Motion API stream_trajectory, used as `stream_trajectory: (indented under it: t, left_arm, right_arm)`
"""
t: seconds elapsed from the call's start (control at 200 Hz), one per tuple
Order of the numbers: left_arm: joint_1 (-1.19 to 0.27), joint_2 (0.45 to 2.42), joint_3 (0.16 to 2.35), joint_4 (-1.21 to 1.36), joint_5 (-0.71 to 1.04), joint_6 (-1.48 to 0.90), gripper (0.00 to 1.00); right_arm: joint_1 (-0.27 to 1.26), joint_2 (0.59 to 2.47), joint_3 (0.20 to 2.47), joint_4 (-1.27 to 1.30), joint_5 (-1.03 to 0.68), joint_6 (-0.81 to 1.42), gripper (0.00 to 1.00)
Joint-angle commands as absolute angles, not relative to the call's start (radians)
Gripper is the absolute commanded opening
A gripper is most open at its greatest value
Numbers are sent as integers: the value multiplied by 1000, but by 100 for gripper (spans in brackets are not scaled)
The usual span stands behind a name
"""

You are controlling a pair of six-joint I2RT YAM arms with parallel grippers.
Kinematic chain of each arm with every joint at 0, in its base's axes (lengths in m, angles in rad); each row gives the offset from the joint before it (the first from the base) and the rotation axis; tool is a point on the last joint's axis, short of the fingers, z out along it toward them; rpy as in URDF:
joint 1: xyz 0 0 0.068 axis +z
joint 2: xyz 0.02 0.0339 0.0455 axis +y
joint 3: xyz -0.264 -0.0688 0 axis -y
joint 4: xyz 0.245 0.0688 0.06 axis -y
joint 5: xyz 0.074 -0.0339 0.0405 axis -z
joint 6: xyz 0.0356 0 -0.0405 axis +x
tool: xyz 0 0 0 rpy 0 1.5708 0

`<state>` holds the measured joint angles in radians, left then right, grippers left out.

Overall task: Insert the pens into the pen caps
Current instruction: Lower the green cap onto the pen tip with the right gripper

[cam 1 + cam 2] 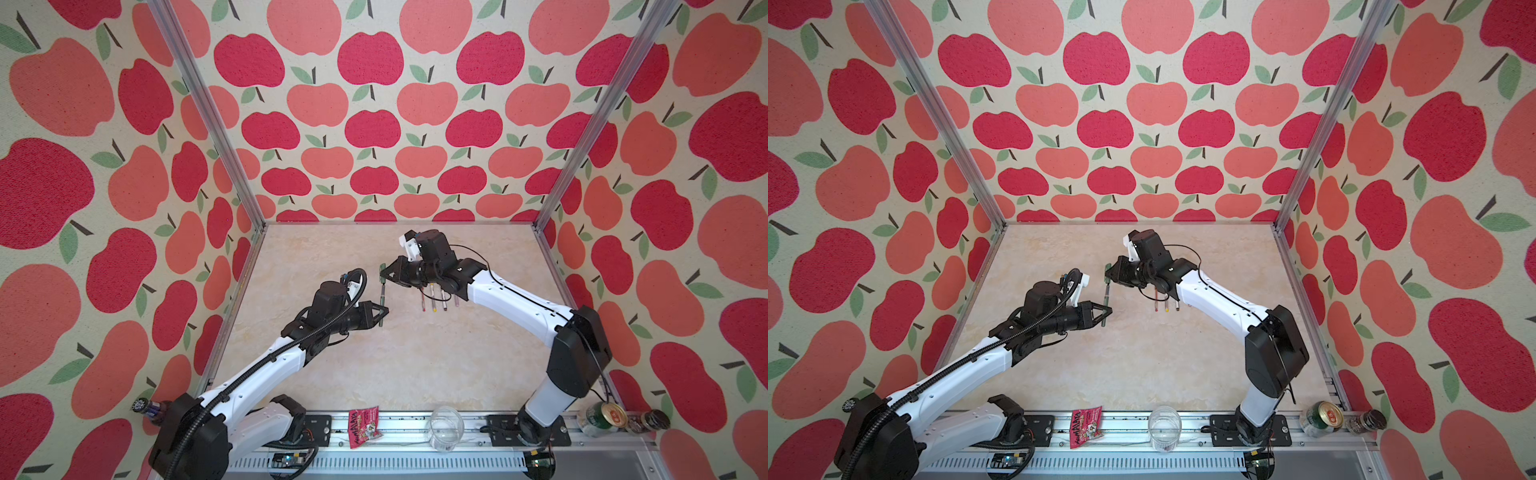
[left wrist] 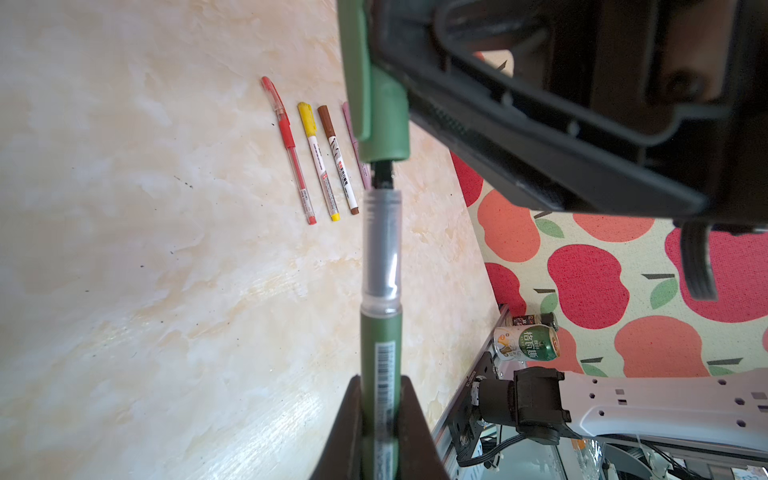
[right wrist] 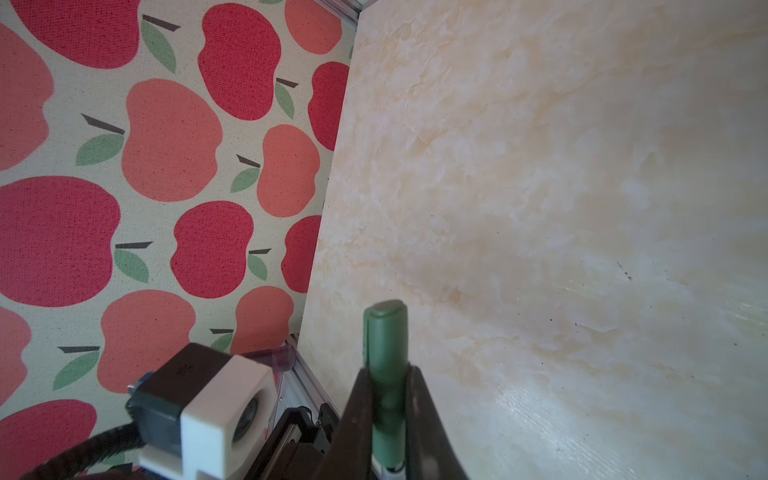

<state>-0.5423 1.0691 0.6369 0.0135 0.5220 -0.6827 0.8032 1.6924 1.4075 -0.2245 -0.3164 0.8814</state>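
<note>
Marble tabletop (image 2: pixel 124 291), four pens (image 2: pixel 322 166) lying, one green pen (image 2: pixel 380 353), one cap (image 3: pixel 386 345)

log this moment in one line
left pincer shut on green pen; right pincer shut on green cap; tip in cap mouth, unseated

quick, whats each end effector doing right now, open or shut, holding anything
left end effector: shut on the dark green pen
right end effector: shut on the dark green cap

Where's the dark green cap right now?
The green cap is pinched in the right gripper above mid-table in both top views, its mouth at the tip of the green pen held by the left gripper; four other pens lie to its right.
</note>
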Motion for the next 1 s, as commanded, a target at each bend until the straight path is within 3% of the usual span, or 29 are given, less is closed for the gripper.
stream_trajectory:
  t: [0.0,0.996]
  left_arm:
    - [-548,1041,660,40,494,-680,4]
    - [-548,998,638,43,360,-689,4]
  right_arm:
    - [817,1685,1394,-213,-315,877,3]
    - [861,1620,1336,-179,-332,917,2]
